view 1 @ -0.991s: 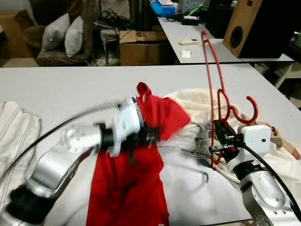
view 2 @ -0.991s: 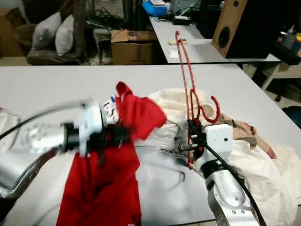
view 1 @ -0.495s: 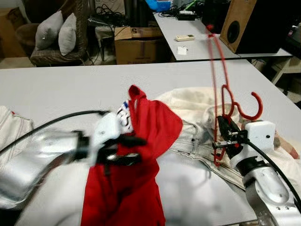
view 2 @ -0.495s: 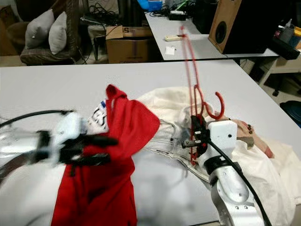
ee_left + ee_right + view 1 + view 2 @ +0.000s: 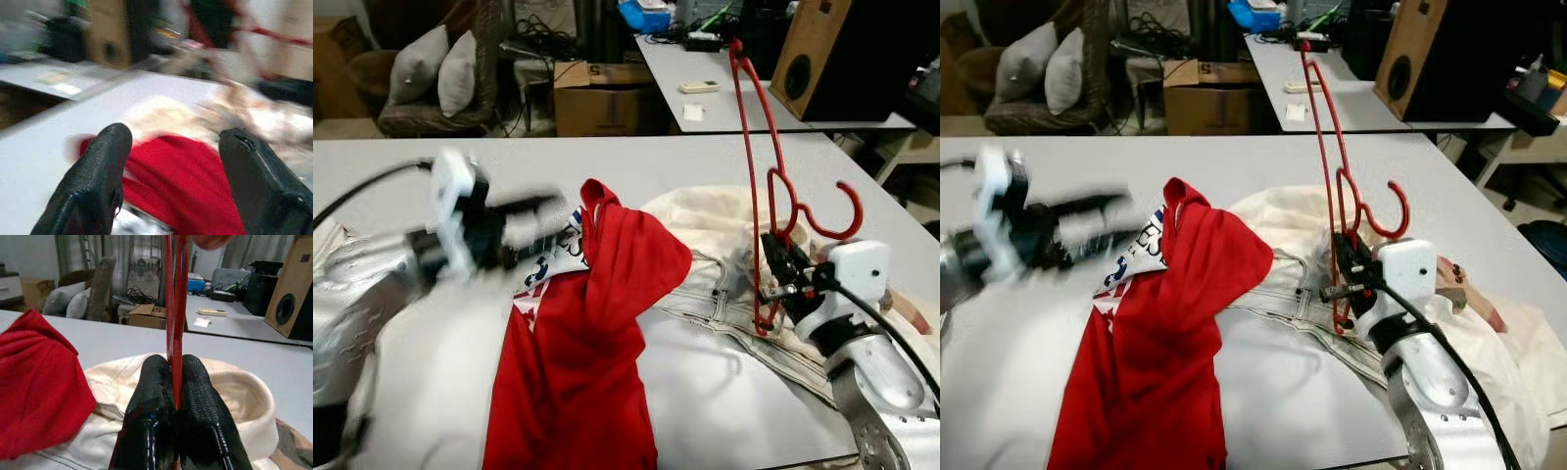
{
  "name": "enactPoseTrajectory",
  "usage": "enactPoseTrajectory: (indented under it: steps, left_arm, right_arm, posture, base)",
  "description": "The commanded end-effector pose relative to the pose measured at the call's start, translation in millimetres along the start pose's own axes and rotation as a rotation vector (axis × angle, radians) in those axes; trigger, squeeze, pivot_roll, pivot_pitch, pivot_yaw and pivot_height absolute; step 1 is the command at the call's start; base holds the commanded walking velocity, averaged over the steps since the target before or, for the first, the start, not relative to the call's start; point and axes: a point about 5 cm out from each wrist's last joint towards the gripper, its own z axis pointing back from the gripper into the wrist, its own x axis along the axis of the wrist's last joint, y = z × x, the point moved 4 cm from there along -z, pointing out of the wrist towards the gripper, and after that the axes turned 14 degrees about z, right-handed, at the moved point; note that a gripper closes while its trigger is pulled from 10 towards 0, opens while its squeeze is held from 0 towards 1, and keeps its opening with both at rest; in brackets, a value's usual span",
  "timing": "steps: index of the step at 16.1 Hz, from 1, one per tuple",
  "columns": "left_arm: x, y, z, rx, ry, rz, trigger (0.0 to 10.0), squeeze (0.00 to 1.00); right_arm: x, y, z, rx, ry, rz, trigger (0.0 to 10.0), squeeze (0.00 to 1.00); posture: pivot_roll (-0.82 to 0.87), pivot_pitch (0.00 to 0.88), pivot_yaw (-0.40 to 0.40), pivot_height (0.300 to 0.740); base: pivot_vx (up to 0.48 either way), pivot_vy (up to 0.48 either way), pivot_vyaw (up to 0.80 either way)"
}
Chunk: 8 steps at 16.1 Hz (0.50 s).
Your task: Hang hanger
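A red hanger stands upright over the clothes pile, hook pointing right. My right gripper is shut on its lower part; in the right wrist view the two black fingers pinch the red wire. A red shirt lies crumpled on the grey table, a white printed patch showing at its left edge. My left gripper, blurred by motion, hovers left of the shirt's raised top. It is open, and in the left wrist view its fingers are spread above the red cloth.
Cream garments and pale jeans are heaped under the hanger, right of the shirt. White cloth lies at the table's left edge. Behind stand a second table, a wooden speaker, a cardboard box and a sofa with cushions.
My left gripper has let go of the red shirt and swung up and to the left, away from it. The shirt lies still. The right gripper keeps holding the hanger upright.
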Motion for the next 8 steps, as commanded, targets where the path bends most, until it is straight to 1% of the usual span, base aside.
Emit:
enactPoseTrajectory:
  steps: [1, 2, 3, 4, 5, 6, 7, 8]
  left_arm:
    - [-1, 5.0, -2.4, 0.064, 0.000, -0.037, 10.0, 0.98]
    - [-6, -0.8, -7.7, 0.117, -0.056, -0.012, 10.0, 0.00]
    - [-6, 1.3, -7.9, 0.182, -0.107, 0.049, 10.0, 0.00]
    - [-8, 6.3, -6.4, 0.281, -0.147, 0.089, 10.0, 0.00]
    - [-9, 8.0, -6.2, 0.314, -0.152, 0.077, 10.0, 0.00]
    - [-17, 5.3, -5.9, 0.378, -0.147, -0.005, 10.0, 0.00]
    - [-26, 0.1, -6.5, 0.398, -0.133, -0.028, 10.0, 0.00]
    - [-31, -3.0, -7.1, 0.404, -0.121, -0.022, 10.0, 0.00]
  right_arm:
    - [5, 1.4, -1.3, 0.011, -0.015, -0.010, 10.0, 0.00]
    - [6, 8.2, -1.0, 0.023, -0.017, -0.018, 10.0, 0.00]
    - [6, 11.0, -0.4, 0.021, -0.015, -0.021, 10.0, 0.00]
    - [6, 12.7, 0.2, 0.007, -0.012, -0.015, 10.0, 0.00]
    - [6, 12.4, 0.0, -0.001, -0.011, -0.010, 10.0, 0.00]
    - [6, 13.0, -2.3, -0.021, 0.001, 0.059, 10.0, 0.00]
    - [7, 15.0, -3.2, -0.017, -0.005, 0.064, 10.0, 0.00]
    - [9, 15.9, -3.2, -0.012, -0.013, 0.054, 10.0, 0.00]
  posture:
    - [0.00, 0.000, -0.029, 0.740]
    - [0.00, 0.000, -0.019, 0.740]
    - [0.00, 0.000, -0.017, 0.740]
    - [0.00, 0.000, -0.014, 0.740]
    - [0.00, 0.000, -0.014, 0.740]
    - [0.00, 0.000, -0.006, 0.740]
    - [0.01, 0.000, -0.007, 0.740]
    - [0.01, 0.000, -0.008, 0.740]
  base:
    - [0.000, 0.000, 0.00]
    - [0.000, 0.000, 0.00]
    - [0.000, 0.000, 0.00]
    - [0.000, 0.000, 0.00]
    - [0.000, 0.000, 0.00]
    - [0.000, 0.000, 0.00]
    - [0.000, 0.000, 0.00]
    - [0.000, 0.000, 0.00]
